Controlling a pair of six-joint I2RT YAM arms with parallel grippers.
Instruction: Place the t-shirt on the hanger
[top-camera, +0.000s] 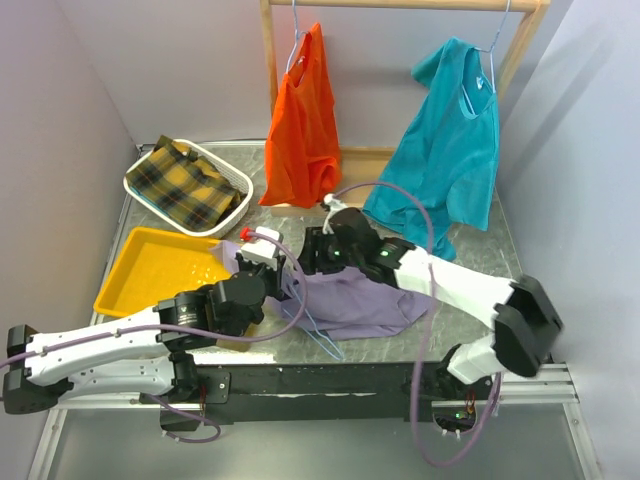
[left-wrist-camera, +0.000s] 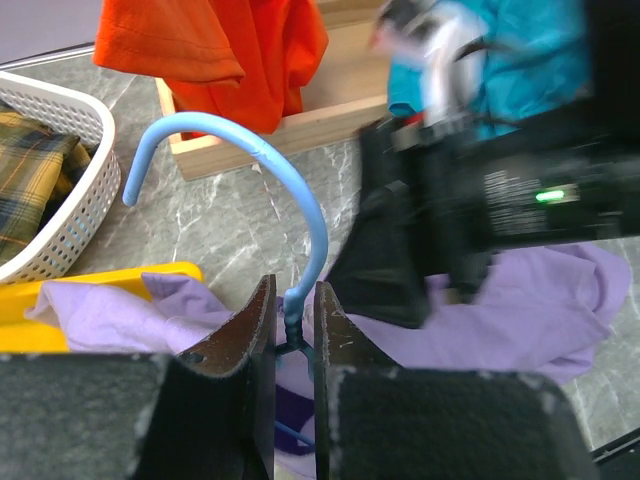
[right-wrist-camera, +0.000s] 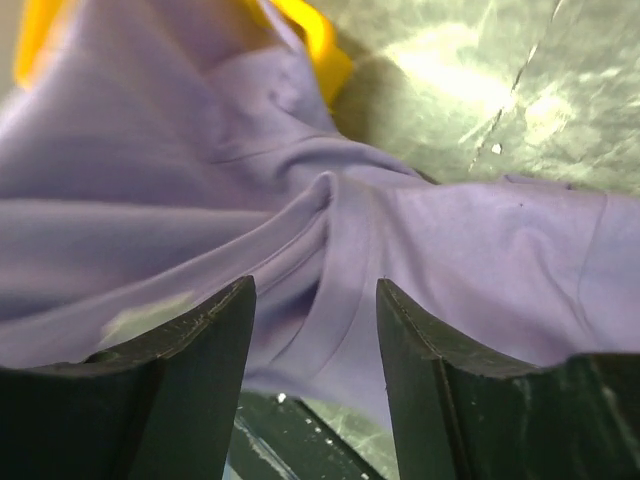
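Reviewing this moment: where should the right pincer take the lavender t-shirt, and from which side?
The raised ridge of cloth on the t-shirt, coming in at a slant from the right. It lies slack and crumpled, and that fold stands up between the fingers of the open right pincer, so they can likely close across it.

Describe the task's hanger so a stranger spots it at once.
On the grey table, find the lavender t-shirt. The light blue wire hanger pokes out of it, neck pinched by the left gripper. Unlike the other hangers, it isn't on the wooden rail.
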